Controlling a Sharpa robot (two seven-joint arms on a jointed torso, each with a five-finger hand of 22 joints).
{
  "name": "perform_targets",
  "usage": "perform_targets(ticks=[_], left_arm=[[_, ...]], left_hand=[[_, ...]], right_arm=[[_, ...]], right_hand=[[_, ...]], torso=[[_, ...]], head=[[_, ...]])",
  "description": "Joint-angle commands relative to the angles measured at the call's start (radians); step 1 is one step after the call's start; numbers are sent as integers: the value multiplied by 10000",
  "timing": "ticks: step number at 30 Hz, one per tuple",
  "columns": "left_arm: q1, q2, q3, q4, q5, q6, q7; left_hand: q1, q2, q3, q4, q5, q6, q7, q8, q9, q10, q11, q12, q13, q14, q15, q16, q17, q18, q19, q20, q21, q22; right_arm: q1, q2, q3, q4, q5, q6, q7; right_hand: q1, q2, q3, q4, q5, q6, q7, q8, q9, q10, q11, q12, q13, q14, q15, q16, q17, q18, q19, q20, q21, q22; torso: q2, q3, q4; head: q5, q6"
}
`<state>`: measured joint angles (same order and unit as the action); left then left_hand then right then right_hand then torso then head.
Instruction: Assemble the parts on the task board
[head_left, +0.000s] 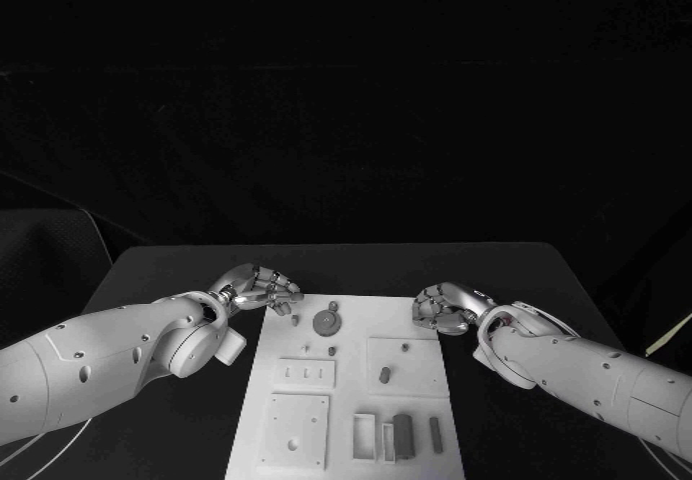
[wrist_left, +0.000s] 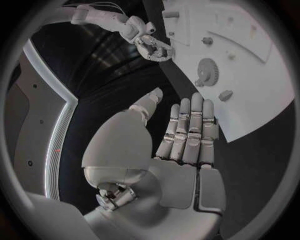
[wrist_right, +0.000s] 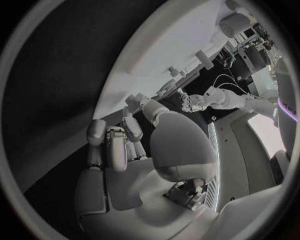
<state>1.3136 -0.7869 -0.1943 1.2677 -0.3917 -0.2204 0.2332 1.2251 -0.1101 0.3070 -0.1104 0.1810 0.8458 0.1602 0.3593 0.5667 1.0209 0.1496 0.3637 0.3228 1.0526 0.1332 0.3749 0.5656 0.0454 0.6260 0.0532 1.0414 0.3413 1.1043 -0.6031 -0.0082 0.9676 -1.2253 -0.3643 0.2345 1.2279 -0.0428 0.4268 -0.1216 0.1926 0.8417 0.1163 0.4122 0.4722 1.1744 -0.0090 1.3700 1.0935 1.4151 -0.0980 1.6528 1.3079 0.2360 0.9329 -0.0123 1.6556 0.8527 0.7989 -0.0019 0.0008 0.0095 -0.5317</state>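
The white task board (head_left: 346, 400) lies in the middle of the black table. Near its far end sit a round grey gear (head_left: 327, 322) and a small peg (head_left: 296, 320). Lower down are a stubby pin (head_left: 385, 375) and several upright blocks (head_left: 404, 436). My left hand (head_left: 260, 290) hovers at the board's far left corner, holding nothing; in the left wrist view its fingers (wrist_left: 187, 130) are straight with the thumb apart, short of the gear (wrist_left: 207, 70). My right hand (head_left: 447, 308) is at the far right edge with loosely bent fingers (wrist_right: 115, 142) and an empty palm.
Two raised square plates (head_left: 306, 373) (head_left: 296, 430) stand on the board's left half and a raised square (head_left: 404, 365) on its right. Black table surface (head_left: 159, 280) surrounds the board on all sides. My right hand (wrist_left: 150, 42) shows across the board (wrist_left: 250, 115) in the left wrist view.
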Motion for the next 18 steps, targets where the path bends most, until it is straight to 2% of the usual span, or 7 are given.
perform_targets(ticks=[1,5,11,13,15,16,18], left_arm=[[7,11,9,113,-137,81,-38],[12,25,10,207,-464,-73,-491],[33,102,14,292,-1132,-104,-1423],[114,185,15,311,-1407,-141,-1852],[220,276,16,316,-1477,58,-2325],[276,321,16,319,-1478,95,-2492],[396,436,15,334,-1571,39,-2824]], left_hand=[[-12,121,3,80,61,189,-19,63,30,172,-21,32,32,160,-32,10,58,177,159,-23,-5,5],[-109,195,-1,164,60,566,-42,162,70,622,-87,137,96,561,-118,188,253,249,489,-71,144,62],[-787,223,-205,505,48,1357,-115,280,117,1859,-334,485,277,1618,-422,691,868,488,1473,-223,653,231],[-1297,188,-412,768,41,1776,-171,372,180,2396,-484,673,384,2051,-586,932,1221,605,1869,-305,892,303],[-1385,176,-457,811,42,1850,-182,381,193,2520,-523,727,418,2150,-630,1001,1320,634,1962,-326,952,321],[-1550,164,-566,885,47,2125,-230,426,248,3074,-719,1023,597,2605,-837,1356,1737,763,2402,-427,1243,419],[-1528,133,-604,840,35,2230,-246,427,271,3316,-811,1166,696,2746,-916,1548,1968,817,2611,-475,1384,466]], right_arm=[[1,-99,8,349,-18,-99,-65],[134,-227,36,877,-62,-74,-250],[416,-363,51,1632,-427,151,-704],[528,-359,51,1867,-565,287,-919],[608,-348,51,2029,-596,495,-1070],[649,-338,51,2106,-596,593,-1103],[727,-325,51,2279,-594,711,-1181]], right_hand=[[18,92,70,-8,56,297,193,46,14,45,-53,47,-17,75,10,407,816,198,74,-11,724,14],[37,94,80,-21,56,321,199,55,18,53,-58,51,-18,73,8,408,807,202,78,-12,730,16],[52,90,87,-33,55,343,208,62,22,58,-63,54,-19,61,7,405,788,206,83,-13,735,18],[58,75,86,-42,50,359,215,67,25,62,-66,56,-20,32,6,395,753,208,87,-14,740,20],[62,65,85,-46,47,367,219,69,26,64,-68,58,-21,1,5,383,717,210,89,-15,742,21],[62,63,84,-47,47,369,220,69,27,64,-68,58,-21,-7,5,380,708,210,89,-15,742,21],[63,56,83,-49,45,373,223,70,27,65,-69,58,-22,-8,5,380,705,210,90,-15,744,21]], torso=[[-18,6,-15],[-35,8,-29],[-80,6,-45],[-118,1,-45],[-196,8,-64],[-228,9,-71],[-296,4,-84]], head=[[9,46],[30,88],[-2,164],[-2,201],[39,195],[51,189],[88,203]])
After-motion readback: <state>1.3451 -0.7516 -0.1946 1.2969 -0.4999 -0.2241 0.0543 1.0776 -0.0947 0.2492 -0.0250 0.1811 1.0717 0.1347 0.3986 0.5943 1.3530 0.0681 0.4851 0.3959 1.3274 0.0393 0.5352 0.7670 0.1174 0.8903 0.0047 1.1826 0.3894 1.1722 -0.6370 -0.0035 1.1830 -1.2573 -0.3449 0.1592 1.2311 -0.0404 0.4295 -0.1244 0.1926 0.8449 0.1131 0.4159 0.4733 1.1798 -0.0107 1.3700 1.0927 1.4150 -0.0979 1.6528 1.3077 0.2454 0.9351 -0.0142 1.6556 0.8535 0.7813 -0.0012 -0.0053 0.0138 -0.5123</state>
